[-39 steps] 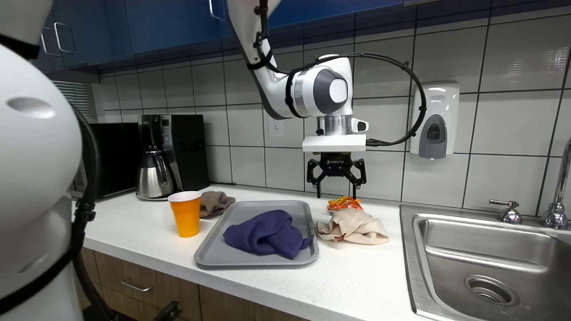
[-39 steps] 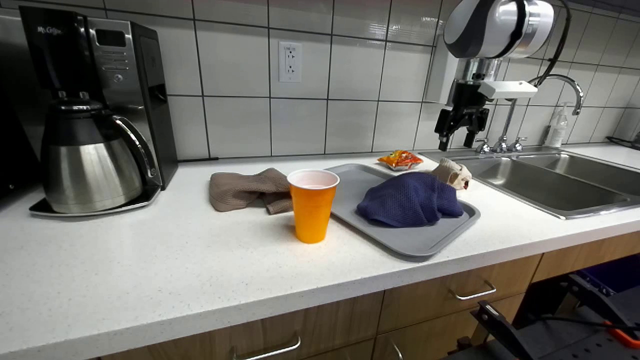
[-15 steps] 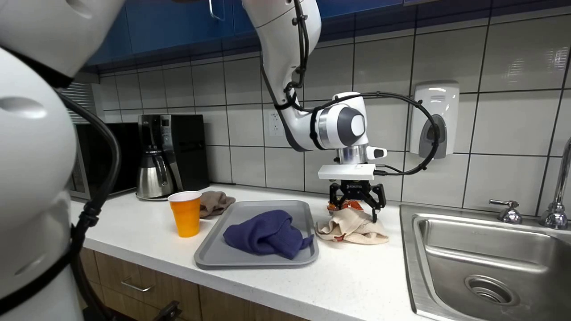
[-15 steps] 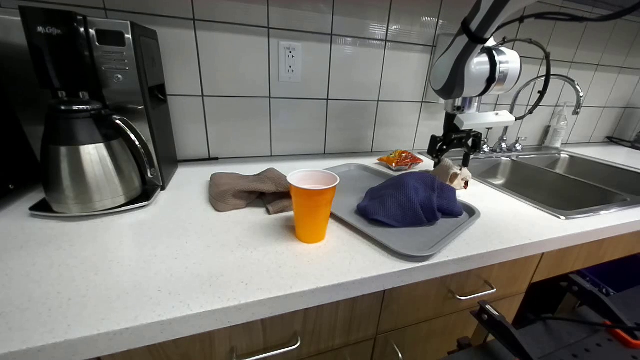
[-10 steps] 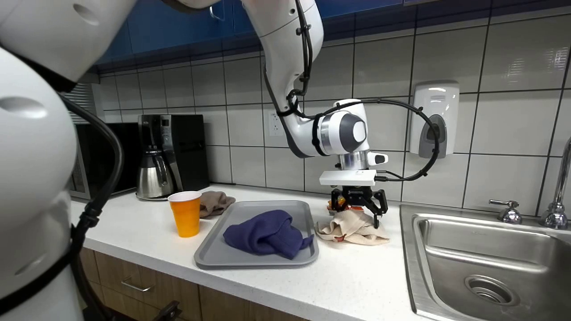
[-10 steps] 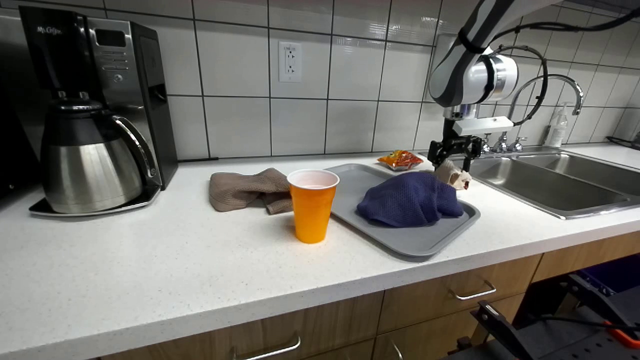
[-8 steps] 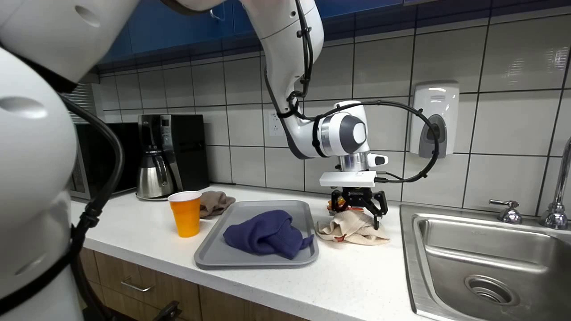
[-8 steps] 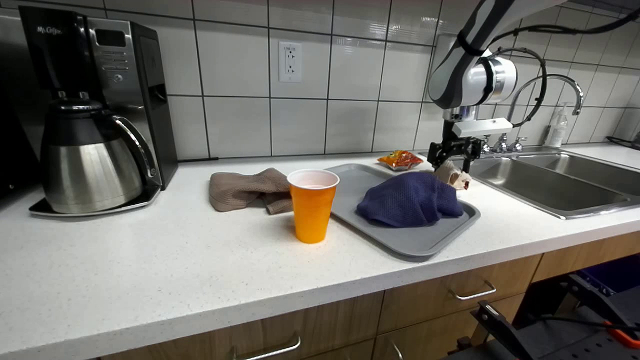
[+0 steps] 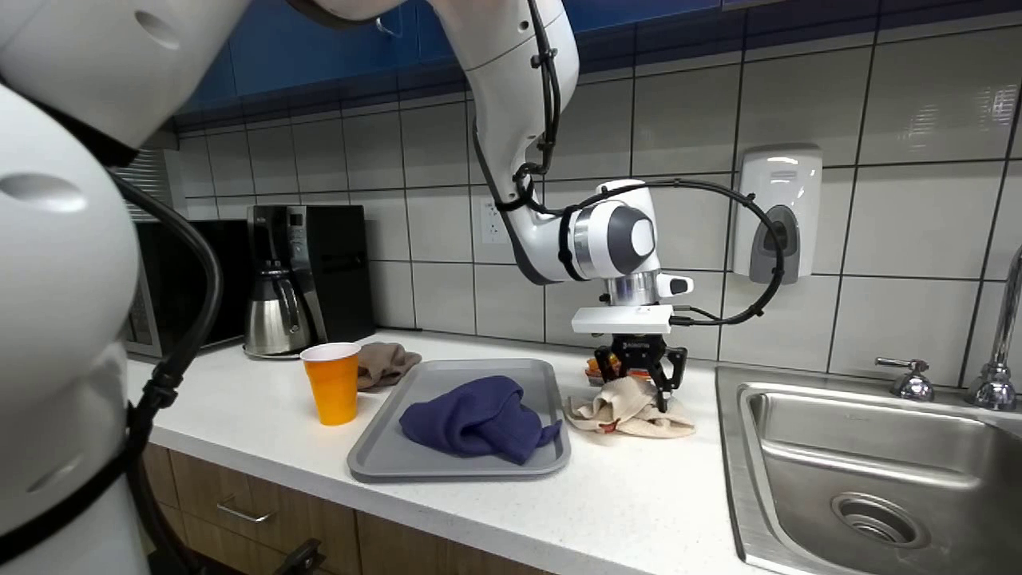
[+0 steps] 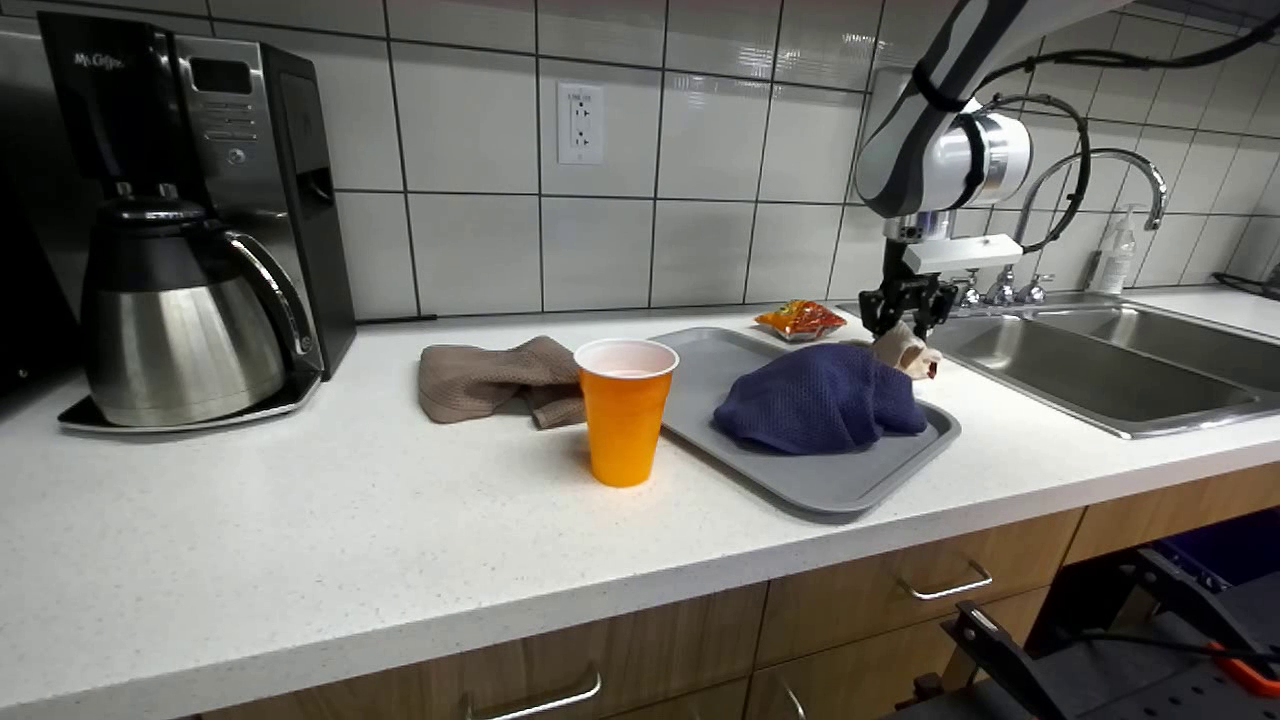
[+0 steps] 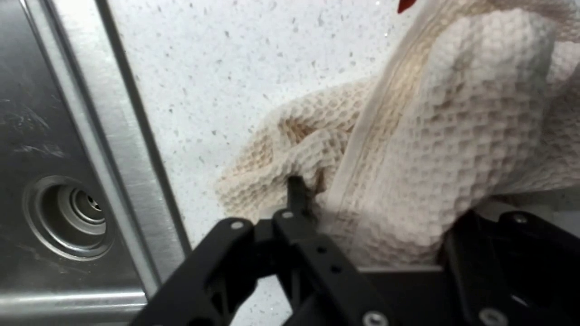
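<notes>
My gripper (image 9: 636, 393) points down at a crumpled beige cloth (image 9: 627, 414) on the counter. The gripper also shows in an exterior view (image 10: 900, 330) and in the wrist view (image 11: 385, 194). Its fingers are partly closed but apart, with the cloth (image 11: 453, 136) bunched between them. In the wrist view the left fingertip touches the cloth; the right fingertip is hidden behind it. Something red (image 9: 608, 428) peeks out from under the cloth. A red-orange snack bag (image 10: 800, 320) lies just behind, partly hidden by the gripper in an exterior view (image 9: 593, 370).
A grey tray (image 9: 447, 375) holding a purple cloth (image 9: 479, 419) lies beside the beige cloth. An orange cup (image 10: 627, 430), a brown cloth (image 10: 500, 380) and a coffee maker (image 10: 200, 200) stand farther along. The steel sink (image 9: 738, 479) is on the opposite side. A soap dispenser (image 9: 778, 216) hangs on the wall.
The gripper has come down over the beige cloth from above the counter. In the last half second its fingers have moved closer together around the cloth. The other objects have not moved.
</notes>
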Controlling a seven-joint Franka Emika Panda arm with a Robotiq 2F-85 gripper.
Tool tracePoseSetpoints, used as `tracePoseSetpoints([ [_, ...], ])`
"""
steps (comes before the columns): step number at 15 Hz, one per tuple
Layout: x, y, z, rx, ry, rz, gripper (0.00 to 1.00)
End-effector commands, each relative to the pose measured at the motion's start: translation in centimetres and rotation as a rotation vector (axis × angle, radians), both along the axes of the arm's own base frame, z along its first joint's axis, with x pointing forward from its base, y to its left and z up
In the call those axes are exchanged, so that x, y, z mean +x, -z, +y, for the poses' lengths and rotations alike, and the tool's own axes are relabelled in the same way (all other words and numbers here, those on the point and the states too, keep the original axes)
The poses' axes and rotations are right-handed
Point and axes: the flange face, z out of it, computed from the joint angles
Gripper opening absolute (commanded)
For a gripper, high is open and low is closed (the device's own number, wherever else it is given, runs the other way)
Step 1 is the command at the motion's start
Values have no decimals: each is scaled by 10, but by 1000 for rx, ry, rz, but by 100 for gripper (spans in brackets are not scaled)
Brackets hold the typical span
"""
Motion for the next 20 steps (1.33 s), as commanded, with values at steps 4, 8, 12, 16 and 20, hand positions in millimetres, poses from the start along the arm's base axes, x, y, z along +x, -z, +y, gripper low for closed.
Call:
tracePoseSetpoints([
  [4,1,-4,0,-19,3,3,4],
  [8,-4,-10,0,-22,-5,1,2],
  [12,-12,-23,3,-36,-32,-9,2],
  [16,-24,-46,10,-51,-67,-29,2],
  [20,-35,-71,18,-71,-105,-49,2],
])
